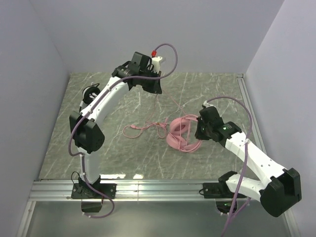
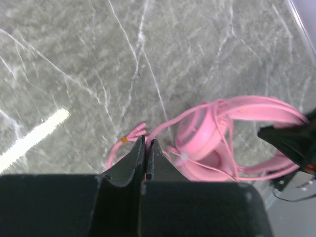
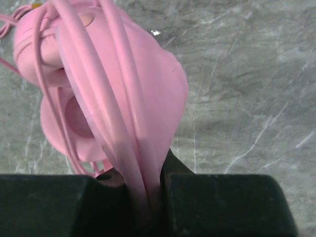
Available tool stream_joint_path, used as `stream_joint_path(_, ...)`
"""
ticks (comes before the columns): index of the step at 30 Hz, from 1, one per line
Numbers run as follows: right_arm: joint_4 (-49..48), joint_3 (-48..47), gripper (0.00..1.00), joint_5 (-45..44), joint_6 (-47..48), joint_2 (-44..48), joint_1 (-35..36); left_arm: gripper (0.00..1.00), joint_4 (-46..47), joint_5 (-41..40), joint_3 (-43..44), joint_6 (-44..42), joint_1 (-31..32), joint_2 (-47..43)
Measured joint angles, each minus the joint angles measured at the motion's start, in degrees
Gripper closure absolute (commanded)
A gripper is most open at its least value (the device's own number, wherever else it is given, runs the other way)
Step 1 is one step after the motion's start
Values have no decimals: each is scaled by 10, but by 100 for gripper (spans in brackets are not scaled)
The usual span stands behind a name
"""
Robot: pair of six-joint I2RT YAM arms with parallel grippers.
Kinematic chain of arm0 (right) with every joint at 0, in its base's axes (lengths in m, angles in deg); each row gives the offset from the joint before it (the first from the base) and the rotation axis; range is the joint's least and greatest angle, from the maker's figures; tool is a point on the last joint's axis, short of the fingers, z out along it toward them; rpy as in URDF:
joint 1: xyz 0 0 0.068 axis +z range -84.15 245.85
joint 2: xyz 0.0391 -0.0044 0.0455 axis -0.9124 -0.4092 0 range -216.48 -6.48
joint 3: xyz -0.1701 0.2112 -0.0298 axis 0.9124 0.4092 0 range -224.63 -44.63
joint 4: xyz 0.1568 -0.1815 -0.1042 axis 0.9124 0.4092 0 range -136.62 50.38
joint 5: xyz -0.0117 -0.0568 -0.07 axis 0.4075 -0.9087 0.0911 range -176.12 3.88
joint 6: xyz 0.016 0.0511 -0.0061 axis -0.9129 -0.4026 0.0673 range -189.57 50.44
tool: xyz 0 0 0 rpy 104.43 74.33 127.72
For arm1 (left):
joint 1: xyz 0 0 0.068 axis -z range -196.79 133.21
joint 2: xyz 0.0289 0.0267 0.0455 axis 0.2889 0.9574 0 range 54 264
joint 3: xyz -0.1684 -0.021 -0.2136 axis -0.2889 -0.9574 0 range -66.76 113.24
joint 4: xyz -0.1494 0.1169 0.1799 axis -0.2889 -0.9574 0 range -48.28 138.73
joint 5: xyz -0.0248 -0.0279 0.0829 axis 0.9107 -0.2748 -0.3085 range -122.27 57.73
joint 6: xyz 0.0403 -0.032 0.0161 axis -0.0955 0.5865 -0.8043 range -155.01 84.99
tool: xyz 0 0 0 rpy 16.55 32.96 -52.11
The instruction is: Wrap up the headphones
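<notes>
Two robot arms tend the pink headphones (image 1: 183, 133) near the middle of a marbled desk (image 1: 123, 98).

We see the right claw (image 3: 148, 173) clamped on the headband (image 3: 123, 98), likely to anchor the set on the desk. The left claw (image 1: 156, 89), raised behind it with fingers pressed together, seems to pinch the pink cable (image 1: 143, 127), lifting one strand taut for winding. The rest lies slack to the left.

The headphones (image 3: 123, 74) are seen in smooth pink plastic with a soft sheen, and their thin cable (image 2: 168, 122) looks rubbery and matt. The worktop (image 1: 123, 163) is finished as grey veined stone, faintly glossy, and is bordered along its near edge by a brushed metal rail (image 1: 148, 190).
</notes>
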State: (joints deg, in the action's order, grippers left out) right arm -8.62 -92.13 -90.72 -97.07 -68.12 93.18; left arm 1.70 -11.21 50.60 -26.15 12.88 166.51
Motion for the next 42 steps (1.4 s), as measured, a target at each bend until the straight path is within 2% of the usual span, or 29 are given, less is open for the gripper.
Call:
stream_joint_path(13, -42, -10, 100, -3, -21, -23, -29, 100, 46, 99, -203, 55, 2, -190)
stream_joint_path(17, -45, -25, 100, -3, -30, -42, -34, 100, 92, 152, -304, 75, 12, -240)
stream_joint_path(23, -50, -48, 100, -3, -44, -64, -35, 100, 214, 193, -460, 152, 40, -304)
stream_joint_path(34, -120, -44, 100, 26, -96, -49, -35, 99, 501, 144, -648, 323, 125, -383)
stream_joint_path(42, -155, -35, 100, 72, -132, -28, -46, 94, 649, 60, -715, 376, 193, -383)
